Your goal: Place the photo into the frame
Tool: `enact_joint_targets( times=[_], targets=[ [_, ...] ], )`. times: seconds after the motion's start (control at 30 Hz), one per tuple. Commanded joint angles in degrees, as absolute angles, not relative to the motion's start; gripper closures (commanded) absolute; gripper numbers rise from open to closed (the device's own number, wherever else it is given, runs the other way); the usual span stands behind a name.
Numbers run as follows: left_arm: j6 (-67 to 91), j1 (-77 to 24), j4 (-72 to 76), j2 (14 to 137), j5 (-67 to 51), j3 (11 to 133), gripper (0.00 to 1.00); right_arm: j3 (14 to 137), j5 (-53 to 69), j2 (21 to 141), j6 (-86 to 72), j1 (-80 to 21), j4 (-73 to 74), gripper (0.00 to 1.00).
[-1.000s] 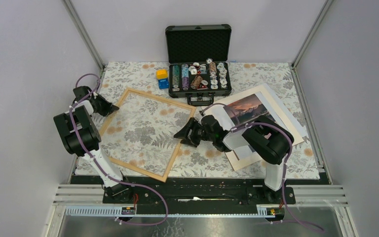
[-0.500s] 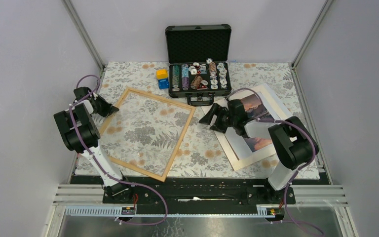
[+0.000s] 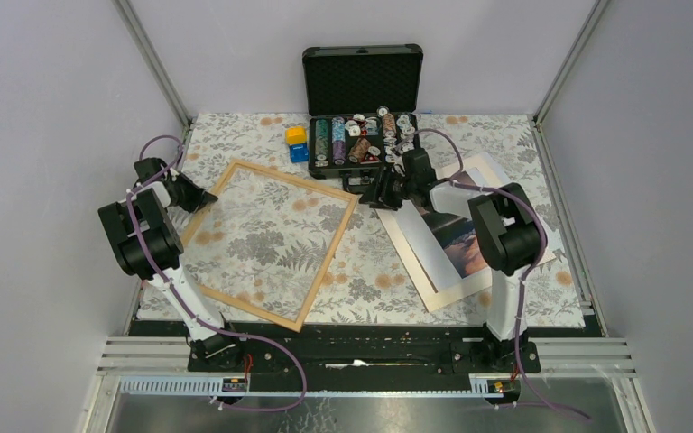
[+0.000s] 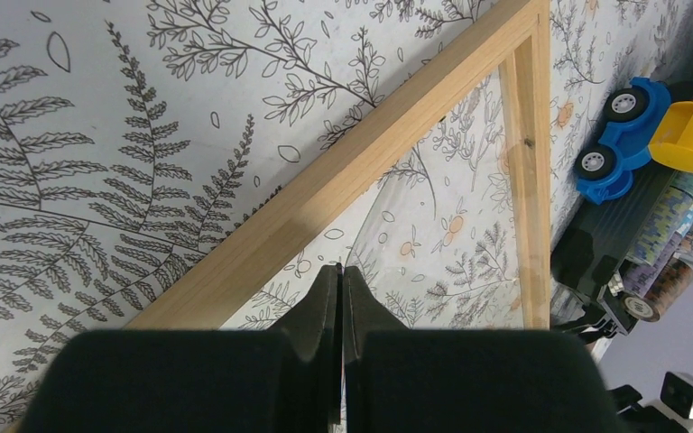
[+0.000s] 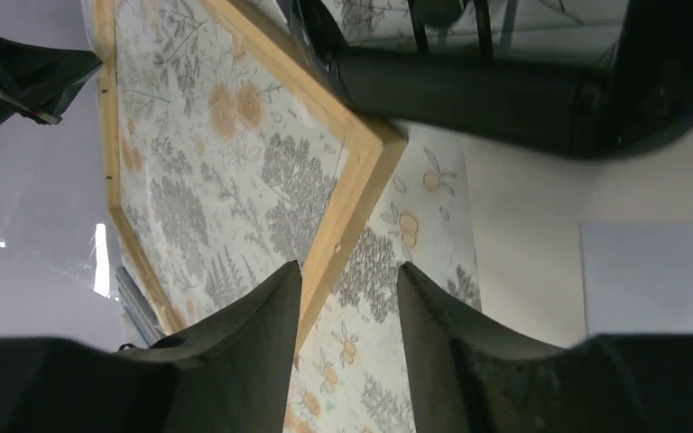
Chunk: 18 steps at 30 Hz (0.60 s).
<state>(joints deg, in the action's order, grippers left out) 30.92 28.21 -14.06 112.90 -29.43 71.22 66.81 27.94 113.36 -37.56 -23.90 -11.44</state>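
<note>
Seeing your right gripper (image 3: 381, 194) part-open and empty, just off the frame's (image 3: 330, 265) far right corner. Your left gripper (image 3: 206, 196) is pinched closed at the frame's far-left edge. The photo (image 3: 456, 242) lies flat, right of the frame and apart from it.

Soft, even light from above leaves only faint shadows on the table (image 3: 361, 271), the left wrist view shows the frame (image 4: 343, 171) crisply behind blurred dark fingers (image 4: 311, 311), and the right wrist view is smeared, its black case (image 5: 505, 90) out of focus.
</note>
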Motion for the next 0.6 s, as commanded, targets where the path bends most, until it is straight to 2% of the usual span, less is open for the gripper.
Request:
enact_joint_targets(
  times=[0.0, 0.07, 0.1, 0.57],
  targets=[
    [31.23, 28.91, -9.56, 112.51, -29.39, 74.08, 1.00, 73.13, 28.57, 117.46, -36.41, -24.24, -11.27, 0.54],
    [31.58, 28.89, -9.20, 112.55, -29.64, 73.91, 1.00, 74.21, 28.69, 118.78, -37.40, -24.24, -12.36, 0.67],
    [31.68, 28.90, -9.15, 112.53, -29.60, 73.90, 1.00, 74.32, 28.09, 118.95, -37.62, -24.25, -12.95, 0.68],
    [32.16, 29.10, -8.99, 112.68, -29.56, 73.61, 1.00, 78.41, 27.68, 125.29, -42.41, -25.22, -19.71, 0.70]
  ],
)
